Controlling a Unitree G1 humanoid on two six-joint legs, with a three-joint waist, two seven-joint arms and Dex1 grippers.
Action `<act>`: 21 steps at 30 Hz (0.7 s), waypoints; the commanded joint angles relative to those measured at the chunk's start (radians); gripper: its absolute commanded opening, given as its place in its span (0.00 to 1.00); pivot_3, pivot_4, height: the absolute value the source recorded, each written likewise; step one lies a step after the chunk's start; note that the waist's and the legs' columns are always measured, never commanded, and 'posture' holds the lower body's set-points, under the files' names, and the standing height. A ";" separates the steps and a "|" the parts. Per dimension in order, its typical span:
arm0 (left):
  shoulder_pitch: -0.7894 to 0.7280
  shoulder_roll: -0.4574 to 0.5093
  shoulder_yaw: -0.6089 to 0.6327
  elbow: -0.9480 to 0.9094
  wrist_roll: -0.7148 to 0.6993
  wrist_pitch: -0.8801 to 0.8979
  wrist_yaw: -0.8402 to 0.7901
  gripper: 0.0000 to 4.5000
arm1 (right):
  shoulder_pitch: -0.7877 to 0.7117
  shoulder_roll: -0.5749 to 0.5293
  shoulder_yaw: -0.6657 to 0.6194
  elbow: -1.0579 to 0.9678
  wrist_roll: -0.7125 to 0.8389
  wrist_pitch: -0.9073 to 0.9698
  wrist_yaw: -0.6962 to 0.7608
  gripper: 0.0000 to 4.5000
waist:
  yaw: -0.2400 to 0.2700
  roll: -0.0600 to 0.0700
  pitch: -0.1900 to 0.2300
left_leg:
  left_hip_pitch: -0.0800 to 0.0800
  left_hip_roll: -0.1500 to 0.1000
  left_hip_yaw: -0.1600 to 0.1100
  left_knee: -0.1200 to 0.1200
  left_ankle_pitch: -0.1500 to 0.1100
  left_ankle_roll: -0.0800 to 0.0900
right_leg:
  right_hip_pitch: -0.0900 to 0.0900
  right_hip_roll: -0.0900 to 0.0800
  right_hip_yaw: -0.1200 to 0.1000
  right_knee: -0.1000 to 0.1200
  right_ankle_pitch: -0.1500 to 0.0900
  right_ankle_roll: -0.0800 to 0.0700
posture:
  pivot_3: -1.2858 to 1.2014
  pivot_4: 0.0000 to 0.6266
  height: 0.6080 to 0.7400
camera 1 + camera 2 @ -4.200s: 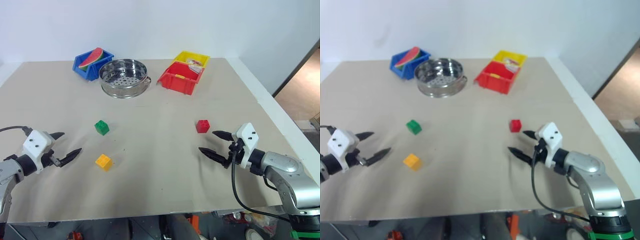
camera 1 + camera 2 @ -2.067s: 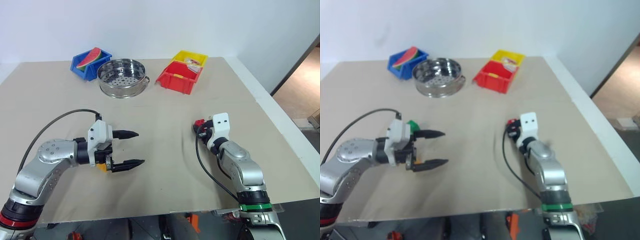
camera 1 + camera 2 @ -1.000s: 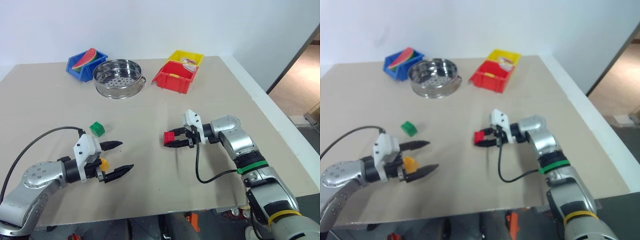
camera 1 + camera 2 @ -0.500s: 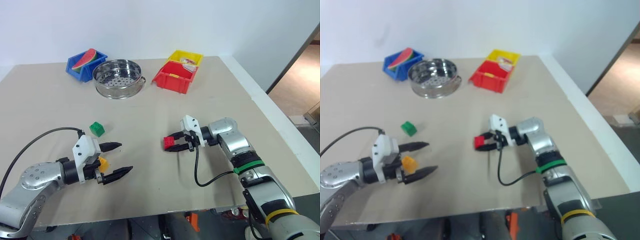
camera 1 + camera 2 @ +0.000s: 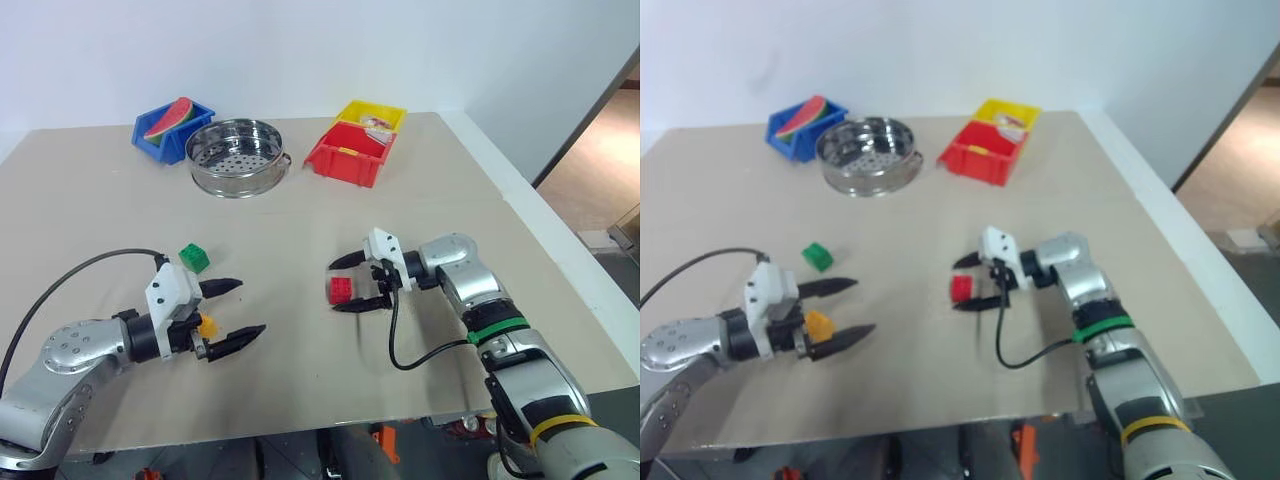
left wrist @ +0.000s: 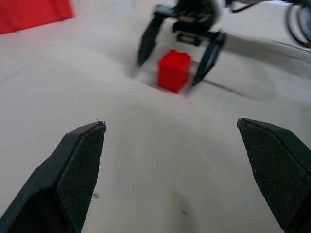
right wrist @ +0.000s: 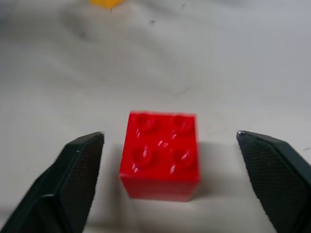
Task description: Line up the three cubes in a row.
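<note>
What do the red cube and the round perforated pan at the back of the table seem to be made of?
Red cube: likely moulded plastic, glossy; highlights gleam on its four round studs and its colour is uniform.
Perforated pan: apparently stainless steel, shiny silver; its wall is reflective and its base is punched with holes.

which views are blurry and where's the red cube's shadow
Left wrist view: the red cube and right gripper behind it are soft, the near black fingers crisp. Right wrist view: the cube's studs are fairly sharp, the yellow cube at the frame edge is smeared. Left eye view: evenly lit, with only a faint shadow at the red cube's base.
</note>
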 commanded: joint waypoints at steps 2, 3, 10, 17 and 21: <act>-0.089 -0.007 0.112 0.057 0.000 0.061 0.142 1.00 | -0.019 -0.013 -0.095 -0.198 0.097 0.118 -0.047 0.99 | 0.000 0.000 0.000 | 0.000 0.000 -0.001 0.000 0.000 0.000 | 0.000 0.000 0.000 0.001 0.000 0.000 | 0.52 0.24 1.00; -0.100 -0.003 0.120 0.066 0.005 0.075 0.160 1.00 | -0.013 -0.013 -0.104 -0.231 0.111 0.148 -0.058 0.99 | 0.000 0.000 0.000 | 0.000 0.000 -0.001 0.000 0.000 0.000 | 0.000 0.000 0.000 0.001 0.000 0.000 | 0.52 0.24 1.00; -0.212 0.113 0.126 0.232 0.078 0.150 0.166 1.00 | 0.061 -0.031 -0.125 -0.503 0.205 0.352 -0.124 0.99 | 0.000 0.000 0.000 | 0.001 0.001 -0.001 -0.001 0.000 0.000 | 0.000 0.001 -0.002 0.001 0.000 -0.001 | 0.52 0.24 1.00; -0.324 0.137 0.074 0.426 0.136 0.113 0.105 1.00 | 0.105 -0.034 -0.118 -0.621 0.218 0.397 -0.192 0.99 | 0.000 0.000 0.000 | 0.000 0.000 0.000 -0.001 0.000 -0.001 | 0.000 0.000 -0.002 0.001 0.000 -0.001 | 0.52 0.24 1.00; -0.361 0.127 0.020 0.492 0.173 0.106 0.067 1.00 | 0.115 -0.045 -0.118 -0.639 0.213 0.391 -0.216 0.99 | 0.000 0.000 0.000 | 0.000 0.000 0.000 -0.001 0.000 -0.001 | -0.001 0.000 -0.002 0.001 0.000 -0.001 | 0.52 0.24 1.00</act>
